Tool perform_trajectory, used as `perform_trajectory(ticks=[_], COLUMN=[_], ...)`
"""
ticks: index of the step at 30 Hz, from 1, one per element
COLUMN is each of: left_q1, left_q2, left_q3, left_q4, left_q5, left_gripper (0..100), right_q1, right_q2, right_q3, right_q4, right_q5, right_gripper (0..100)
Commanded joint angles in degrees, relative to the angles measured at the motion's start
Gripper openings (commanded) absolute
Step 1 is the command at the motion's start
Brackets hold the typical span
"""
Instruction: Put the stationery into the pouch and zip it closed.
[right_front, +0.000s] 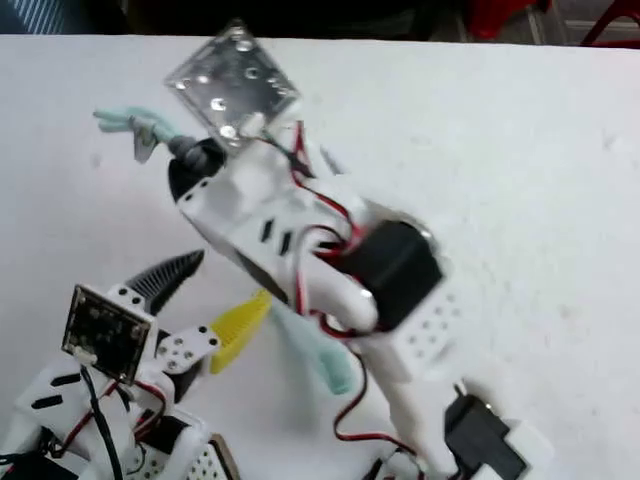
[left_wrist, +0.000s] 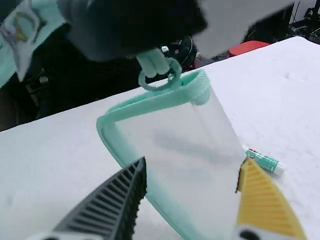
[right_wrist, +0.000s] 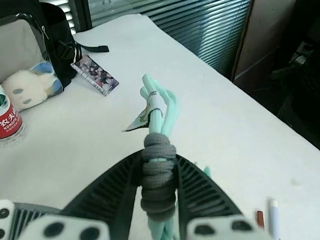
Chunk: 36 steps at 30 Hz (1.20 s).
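Your left gripper (left_wrist: 194, 165) is open, its jaws standing either side of the clear, mint-edged pouch (left_wrist: 185, 145) hanging above the white worktop (left_wrist: 50, 165). A green-and-white pen (left_wrist: 265, 161) lies on the worktop just beside the pouch. Farther on, your right gripper (right_wrist: 159, 160) is clamped tight on the pouch's mint cord (right_wrist: 160, 107), pinching it at the grey knot (right_wrist: 159, 185).

Office-like room; white table (right_wrist: 225, 125); window blinds (right_wrist: 190, 25); black backpack (right_wrist: 57, 30); bottle (right_wrist: 7, 120).
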Motion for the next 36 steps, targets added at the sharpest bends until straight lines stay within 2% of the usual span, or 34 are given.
perform_trajectory(ticks=[1, 6, 14, 17, 25, 30, 36], left_q1=[0.2, 0.2, -7.3, -8.7, -17.5, -18.0, -18.0], left_q2=[-0.2, -0.2, -0.5, -0.5, -0.6, -0.6, -1.0], left_q3=[3.2, 8.6, 15.1, 15.5, 18.4, 18.8, 17.2], left_q4=[-6.2, -11.9, -17.1, -16.8, -15.4, -13.6, -9.0], left_q5=[0.8, 0.4, 2.2, 4.6, 4.6, 4.6, 4.4], left_gripper=[31, 31, 30, 30, 30, 30, 30], right_q1=[-2.0, -5.0, -5.1, -5.1, -5.0, -4.7, 0.0], right_q2=[0.6, 0.7, -0.7, -2.6, -7.2, -6.0, -4.2], right_q3=[-5.1, -6.9, -7.0, -7.8, -7.6, -7.6, -7.6], right_q4=[-1.6, -1.6, 2.3, 2.4, 4.4, 6.6, 6.8], right_q5=[-0.4, -0.4, -0.4, -0.4, -0.4, -0.2, -0.4], right_gripper=[1.6, 1.6, 1.6, 1.6, 1.6, 1.6, 1.6])
